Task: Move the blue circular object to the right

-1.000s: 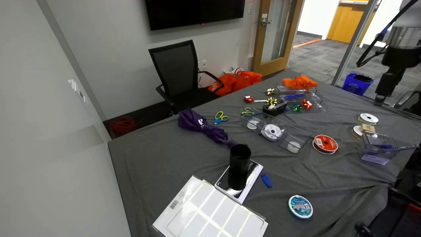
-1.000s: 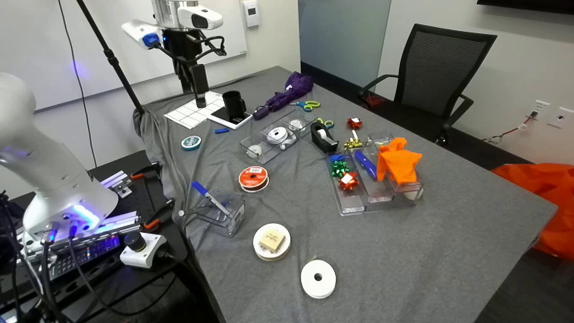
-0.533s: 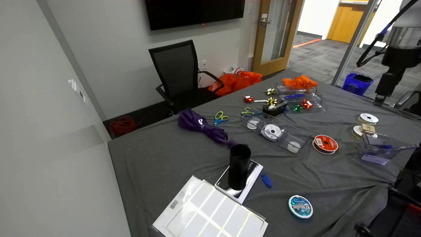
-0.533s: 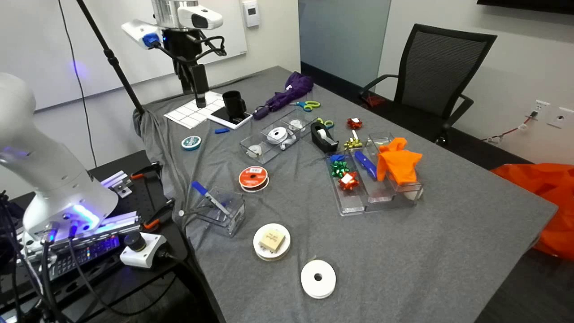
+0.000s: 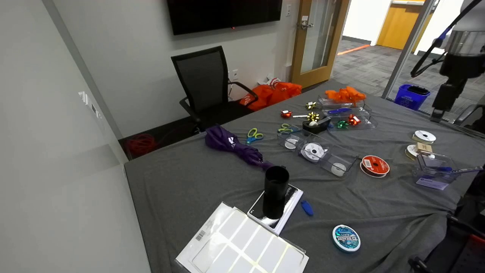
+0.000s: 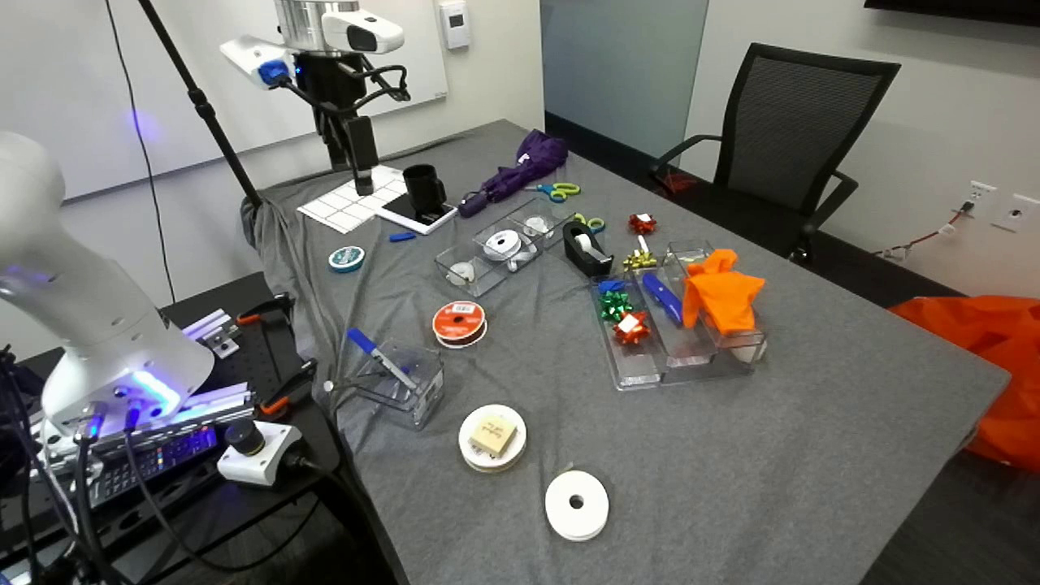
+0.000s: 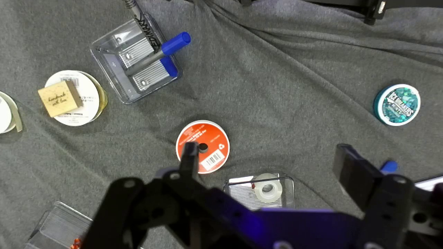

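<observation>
- The tool (image 7: 268,150) is held above the worktop (image 6: 812,422), its jaws spread wide, nothing gripped.
- The blue tin (image 7: 398,104) is laid flat, below and apart from the tool.

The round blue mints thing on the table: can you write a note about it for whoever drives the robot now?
End effector: open, holding nothing, raised above the grey cloth table cover.
Round teal-blue mints container with a white rim: flat on that cover, apart from the orange-red round ribbon spool.
Done: no grip on the container yet.
Left: reach it, grip it, move it right, let go.
</observation>
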